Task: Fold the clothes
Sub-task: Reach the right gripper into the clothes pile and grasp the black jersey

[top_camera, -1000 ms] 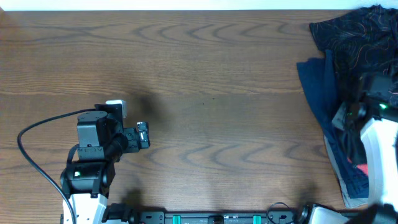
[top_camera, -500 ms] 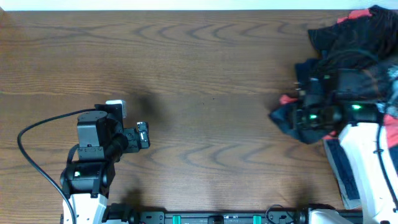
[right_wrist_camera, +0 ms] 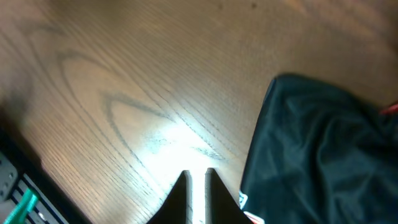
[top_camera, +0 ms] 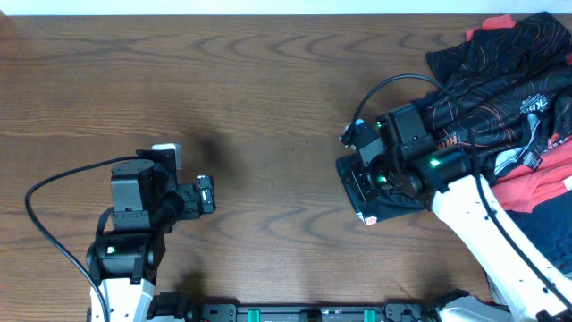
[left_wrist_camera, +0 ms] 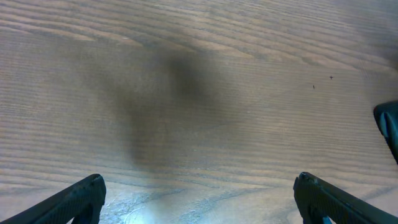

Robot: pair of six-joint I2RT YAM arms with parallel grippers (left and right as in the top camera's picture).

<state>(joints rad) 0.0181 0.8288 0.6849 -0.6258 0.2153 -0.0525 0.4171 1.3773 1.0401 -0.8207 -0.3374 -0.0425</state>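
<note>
The black jersey [top_camera: 487, 80] with thin contour lines and orange-white logos lies bunched at the far right. One dark corner of it [top_camera: 380, 199] is stretched left under my right gripper [top_camera: 362, 183]. In the right wrist view the jaws [right_wrist_camera: 198, 177] are almost together, with a thin slit at the tips. The dark cloth [right_wrist_camera: 311, 149] lies on the wood, clear of the right fingers. A red T-shirt [top_camera: 536, 183] and a navy garment [top_camera: 547, 237] lie beside the jersey. My left gripper [top_camera: 206, 194] is open and empty over bare wood [left_wrist_camera: 199, 208].
The wooden table [top_camera: 268, 89] stretches between the arms. The clothes pile fills the right edge. The arm bases and a rail run along the front edge [top_camera: 304, 313]. A black cable [top_camera: 54, 192] loops left of the left arm.
My right gripper has swung from the pile at the right edge to the left, dragging the black jersey's corner with it and uncovering the red T-shirt. The left arm has not moved.
</note>
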